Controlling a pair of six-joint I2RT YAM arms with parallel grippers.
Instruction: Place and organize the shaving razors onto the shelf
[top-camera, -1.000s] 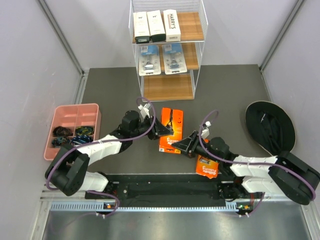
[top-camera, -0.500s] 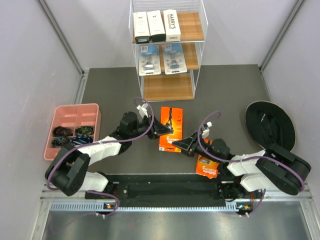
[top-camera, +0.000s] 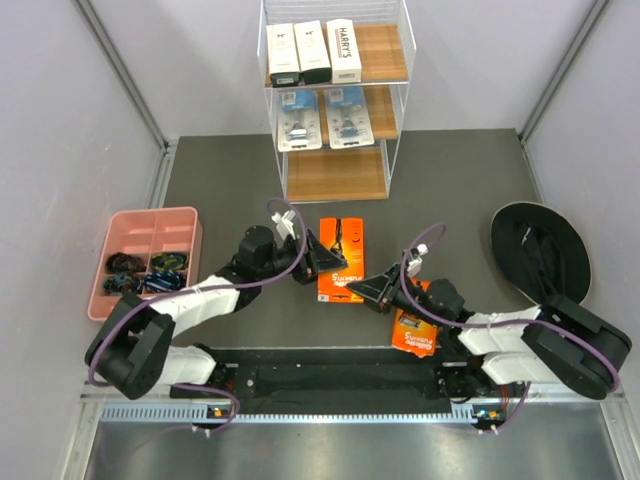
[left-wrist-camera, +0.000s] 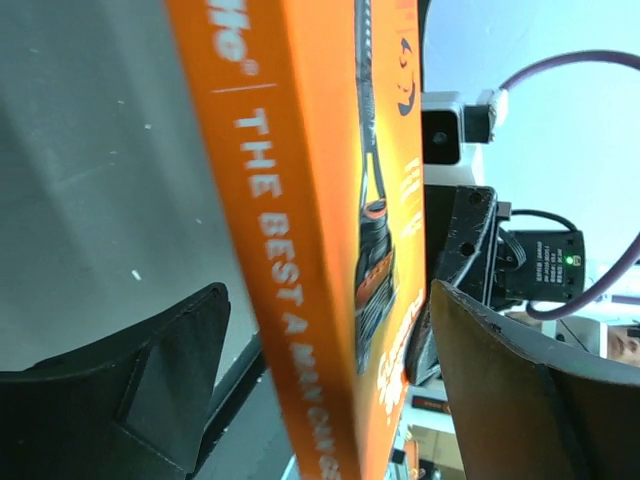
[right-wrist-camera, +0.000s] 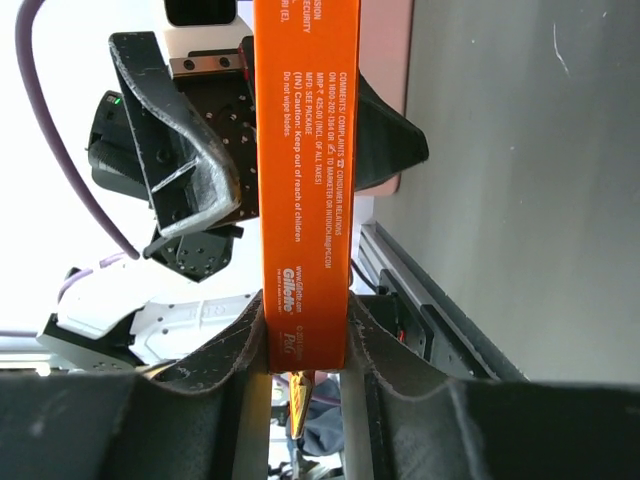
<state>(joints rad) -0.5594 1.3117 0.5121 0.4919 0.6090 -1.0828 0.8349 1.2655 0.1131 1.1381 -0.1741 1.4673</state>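
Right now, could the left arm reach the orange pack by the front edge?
Probably not cleanly: the right arm covers part of that orange pack, and its hand, gripping the other card, bars the way.

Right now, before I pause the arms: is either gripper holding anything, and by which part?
The right gripper pinches the orange card between the arms, across its flat faces at its near end. The left gripper is open, its fingers clear of the card.

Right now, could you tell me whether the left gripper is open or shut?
Open: the left gripper has fingers spread wider than the orange card.
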